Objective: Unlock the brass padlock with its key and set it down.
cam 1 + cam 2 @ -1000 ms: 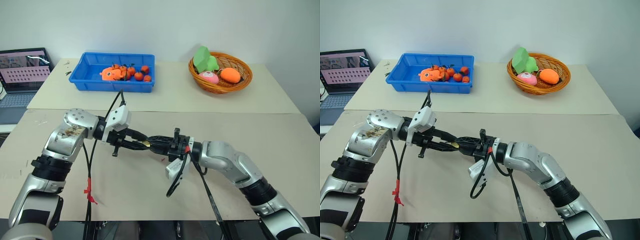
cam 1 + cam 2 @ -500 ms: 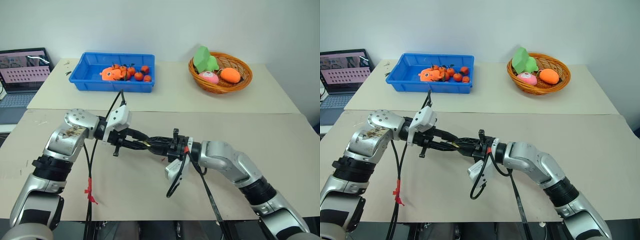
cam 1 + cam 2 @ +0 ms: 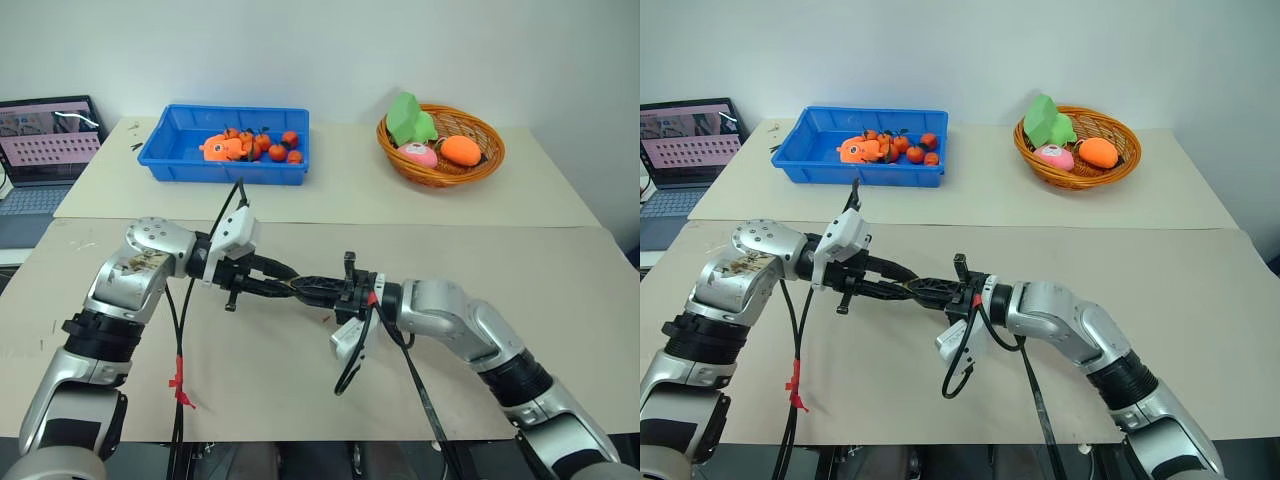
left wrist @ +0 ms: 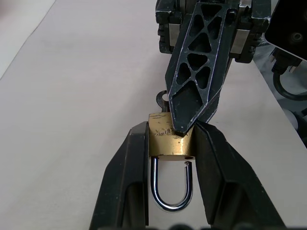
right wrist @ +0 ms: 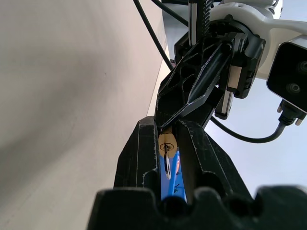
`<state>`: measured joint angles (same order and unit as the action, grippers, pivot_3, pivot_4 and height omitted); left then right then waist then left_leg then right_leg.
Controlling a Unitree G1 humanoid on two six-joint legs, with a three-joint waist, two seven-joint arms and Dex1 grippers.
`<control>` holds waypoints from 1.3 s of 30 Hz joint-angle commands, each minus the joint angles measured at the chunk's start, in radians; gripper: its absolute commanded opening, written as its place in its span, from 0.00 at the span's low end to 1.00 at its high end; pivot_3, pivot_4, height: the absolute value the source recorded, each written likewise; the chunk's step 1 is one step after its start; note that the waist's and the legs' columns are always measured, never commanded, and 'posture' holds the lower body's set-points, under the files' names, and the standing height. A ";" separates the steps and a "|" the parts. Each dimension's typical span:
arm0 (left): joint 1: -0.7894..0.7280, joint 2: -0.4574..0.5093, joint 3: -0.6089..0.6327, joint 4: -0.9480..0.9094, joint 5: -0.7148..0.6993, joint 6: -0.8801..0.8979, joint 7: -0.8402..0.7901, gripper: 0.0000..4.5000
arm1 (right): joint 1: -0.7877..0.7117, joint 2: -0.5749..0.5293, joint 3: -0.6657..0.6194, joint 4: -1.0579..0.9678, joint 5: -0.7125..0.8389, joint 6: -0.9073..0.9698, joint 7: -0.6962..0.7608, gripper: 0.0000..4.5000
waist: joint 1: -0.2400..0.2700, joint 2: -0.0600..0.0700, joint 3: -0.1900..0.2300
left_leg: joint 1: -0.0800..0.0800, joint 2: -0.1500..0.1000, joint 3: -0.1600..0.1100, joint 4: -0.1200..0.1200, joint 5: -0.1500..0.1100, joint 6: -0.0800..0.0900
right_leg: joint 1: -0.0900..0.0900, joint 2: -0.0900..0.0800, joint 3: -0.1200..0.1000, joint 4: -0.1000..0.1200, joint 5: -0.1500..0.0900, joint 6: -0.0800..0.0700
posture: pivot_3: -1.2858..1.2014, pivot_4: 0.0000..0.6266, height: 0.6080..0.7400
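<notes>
A: Item one, the brass padlock point(image 4: 169, 139): where is it located, and can any marking be read?

B: It is clamped by its body between the fingers of the left gripper point(image 4: 170, 184), raised above the surface point(image 3: 300, 210) near the front middle. The silvery shackle point(image 4: 171, 184) is seen popped open, its free end out of the body. Stamped letters are visible on the brass face, but they cannot be made out.

A: Item two, the right gripper point(image 5: 169, 158)?

B: It is narrowed onto the key point(image 5: 166, 155), whose head shows between its fingers; its tips are met with the padlock's body.

A: Item three, room and edges?

B: A bare stretch of surface is left beneath both grippers. The blue bin point(image 3: 225, 143) of small orange fruit and the wicker basket point(image 3: 441, 145) are kept well apart, toward the far edge. A laptop point(image 3: 45, 150) is placed beyond the left edge; its screen text is not legible.
</notes>
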<state>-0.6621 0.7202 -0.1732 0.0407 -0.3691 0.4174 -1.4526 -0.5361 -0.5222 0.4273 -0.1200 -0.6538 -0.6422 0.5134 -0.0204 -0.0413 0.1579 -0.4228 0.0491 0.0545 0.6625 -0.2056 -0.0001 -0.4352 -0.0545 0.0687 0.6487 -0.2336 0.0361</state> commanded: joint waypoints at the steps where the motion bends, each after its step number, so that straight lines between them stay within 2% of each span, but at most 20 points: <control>1: -0.015 0.005 0.016 -0.040 -0.007 -0.010 0.009 0.18 | -0.026 0.015 -0.011 0.001 0.033 0.005 -0.004 0.04 | 0.000 0.000 0.000 | 0.000 0.000 0.000 0.000 0.000 0.000 | 0.000 0.000 0.000 0.000 0.000 0.000 | 0.52 0.24 1.00; 8: -0.008 0.013 0.019 -0.049 -0.019 -0.004 0.009 0.18 | -0.031 0.026 -0.016 0.012 0.032 0.013 -0.010 0.04 | 0.000 0.000 0.000 | 0.000 0.000 0.000 0.000 0.000 0.000 | 0.000 0.000 0.000 0.000 0.000 0.000 | 0.52 0.24 1.00; 9: -0.007 0.015 0.020 -0.049 -0.021 -0.004 0.008 0.29 | -0.031 0.027 -0.016 0.013 0.031 0.013 -0.010 0.04 | 0.000 0.000 0.000 | 0.000 0.000 0.000 0.000 0.000 0.000 | 0.000 0.000 0.000 0.000 0.000 0.000 | 0.52 0.24 1.00; 12: -0.004 0.022 0.025 -0.056 -0.039 0.010 0.001 0.47 | -0.029 0.030 -0.018 0.014 0.030 0.014 -0.009 0.04 | 0.000 0.000 0.000 | 0.000 0.000 0.000 0.000 0.000 0.000 | 0.000 0.000 0.000 0.000 0.000 0.000 | 0.52 0.24 1.00; 13: -0.003 0.023 0.026 -0.059 -0.040 0.008 0.002 0.57 | -0.028 0.031 -0.019 0.014 0.030 0.014 -0.008 0.04 | 0.000 0.000 0.000 | 0.000 0.000 0.000 0.000 0.000 0.000 | 0.000 0.000 0.000 0.000 0.000 0.000 | 0.52 0.24 1.00; 14: -0.002 0.023 0.027 -0.061 -0.038 0.004 0.006 0.61 | -0.028 0.032 -0.020 0.014 0.031 0.015 -0.008 0.04 | 0.000 0.000 0.000 | 0.000 0.000 0.000 0.000 0.000 0.000 | 0.000 0.000 0.000 0.000 0.000 0.000 | 0.52 0.24 1.00; 17: 0.005 0.032 0.038 -0.076 -0.055 0.016 0.002 0.84 | -0.027 0.034 -0.023 0.021 0.033 0.024 -0.009 0.04 | -0.001 0.000 0.000 | 0.000 0.000 0.000 0.000 0.000 0.000 | 0.000 0.000 0.000 0.000 0.000 0.000 | 0.52 0.24 1.00; 23: -0.009 0.043 0.094 -0.040 -0.070 0.061 0.060 0.84 | -0.017 0.028 -0.048 0.031 0.028 0.055 -0.028 0.04 | -0.001 0.000 0.000 | 0.000 0.000 0.000 0.000 0.000 0.000 | 0.000 0.000 0.000 0.000 0.000 0.000 | 0.52 0.24 1.00; 27: -0.032 0.036 0.168 0.033 -0.102 0.124 0.138 0.84 | -0.007 0.029 -0.068 0.022 0.022 0.086 -0.042 0.04 | -0.001 0.000 0.000 | 0.000 0.000 0.000 0.000 0.000 0.000 | 0.000 0.000 0.000 0.000 0.000 0.000 | 0.52 0.24 1.00; 35: -0.039 0.034 0.225 0.163 -0.096 0.157 0.218 0.84 | -0.005 0.036 -0.075 -0.014 0.021 0.115 -0.047 0.04 | -0.002 0.000 0.000 | 0.000 0.000 0.000 0.000 0.000 0.000 | 0.000 0.000 0.000 0.000 0.000 0.000 | 0.52 0.24 1.00; 39: -0.023 0.017 0.233 0.138 -0.150 0.257 0.255 0.84 | -0.004 0.037 -0.081 -0.064 0.022 0.125 -0.047 0.04 | -0.001 0.000 0.000 | 0.000 0.000 0.000 0.000 0.000 0.000 | 0.000 0.000 0.000 0.001 0.000 0.000 | 0.52 0.24 1.00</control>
<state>-0.6707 0.7410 0.0257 0.2124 -0.4763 0.6169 -1.2163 -0.5359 -0.4875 0.3799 -0.1171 -0.6454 -0.5227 0.4817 -0.0211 -0.0414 0.1579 -0.4230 0.0490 0.0542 0.6626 -0.2056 -0.0001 -0.4354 -0.0547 0.0685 0.6491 -0.2335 0.0361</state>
